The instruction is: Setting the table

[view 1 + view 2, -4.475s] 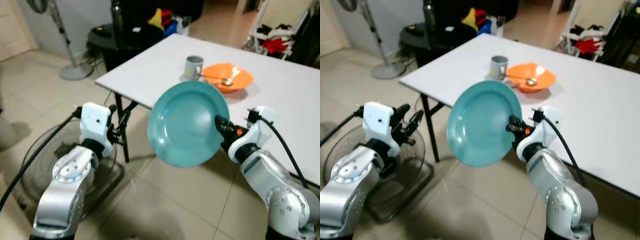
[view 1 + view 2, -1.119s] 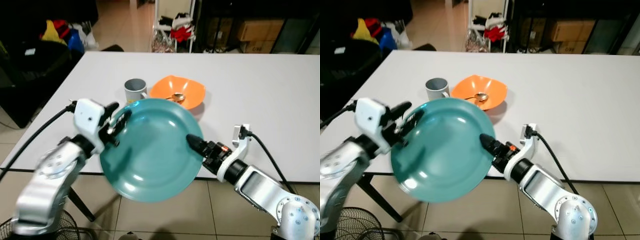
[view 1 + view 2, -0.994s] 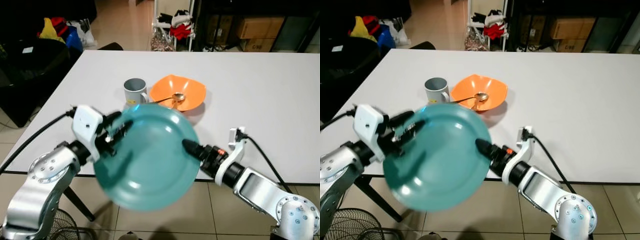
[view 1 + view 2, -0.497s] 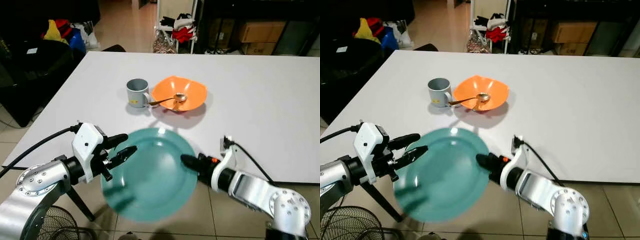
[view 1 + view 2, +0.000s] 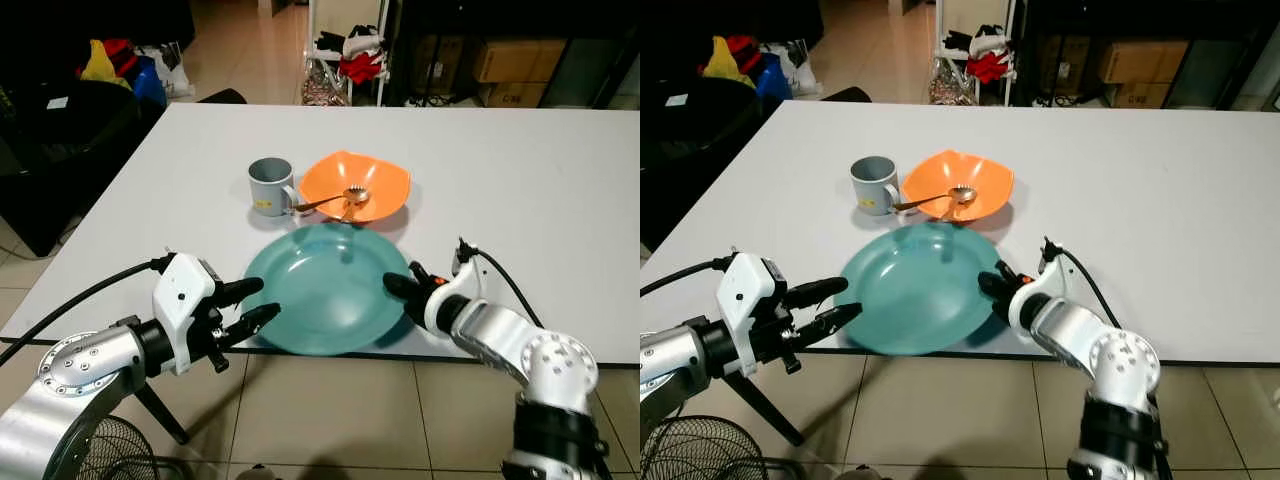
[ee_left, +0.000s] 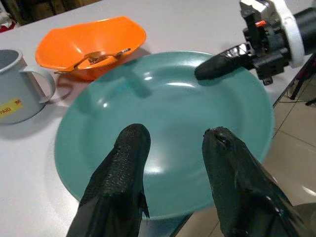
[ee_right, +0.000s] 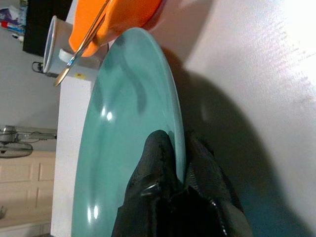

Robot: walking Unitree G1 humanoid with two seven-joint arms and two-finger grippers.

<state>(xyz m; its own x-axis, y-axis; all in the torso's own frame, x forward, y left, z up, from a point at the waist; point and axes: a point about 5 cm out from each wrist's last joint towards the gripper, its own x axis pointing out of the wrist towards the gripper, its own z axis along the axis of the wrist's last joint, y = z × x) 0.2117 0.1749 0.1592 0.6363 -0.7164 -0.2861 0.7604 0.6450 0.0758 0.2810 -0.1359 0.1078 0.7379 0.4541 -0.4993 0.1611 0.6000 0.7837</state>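
Note:
A teal plate (image 5: 325,285) is held just above the white table (image 5: 520,190), its near rim at the table's front edge. My right gripper (image 5: 400,290) is shut on the plate's right rim; in the right wrist view its fingers (image 7: 158,153) pinch the rim (image 7: 123,123) from both sides. My left gripper (image 5: 255,303) stands open just left of the plate, at the table edge, holding nothing. In the left wrist view its fingertips (image 6: 131,140) hover over the plate's near rim. Behind the plate stand an orange bowl (image 5: 375,180) with a spoon (image 5: 335,200) in it and a grey mug (image 5: 268,186).
The table stretches bare to the right and far side. A floor fan (image 5: 100,450) stands on the tiles at lower left. Dark bags and coloured items (image 5: 100,70) sit beyond the table's left side, and a rack with clothes (image 5: 350,60) stands behind it.
The plate has come forward and down from the air before the table edge to just above the table. My right gripper moved with it; my left gripper now sits apart from the rim.

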